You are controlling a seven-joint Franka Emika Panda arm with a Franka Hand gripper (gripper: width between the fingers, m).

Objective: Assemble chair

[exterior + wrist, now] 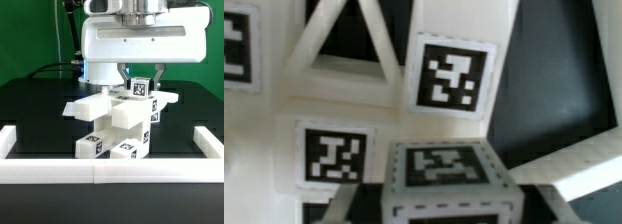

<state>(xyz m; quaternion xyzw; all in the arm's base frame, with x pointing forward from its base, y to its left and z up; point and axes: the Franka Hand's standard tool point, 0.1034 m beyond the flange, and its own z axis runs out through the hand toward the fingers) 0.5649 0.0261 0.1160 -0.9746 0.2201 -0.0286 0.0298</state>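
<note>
Exterior view shows us the black surface (30, 110) as the broadest thing, spreading out under and all round the chair (112, 122). Above the chair hangs the arm's white housing (140, 40), wider than the chair itself. White border rails (50, 170) run along the surface in front of the chair and turn back on both sides of it, well apart from it. The chair, a cluster of white slab and post parts, stands about midway between those side rails, its blocks stepping up from the front toward a tagged upright piece at its top. The hand (141, 82) comes straight down onto that top piece. Its dark fingers (127, 78) stand one on each side of the piece, and we read them as clenched on the chair, grasping it. Wrist view gives us the chair (367, 110) close and blurred, its white faces filling the picture, with a square tag (452, 75) on one face and further tags on neighbouring faces.
</note>
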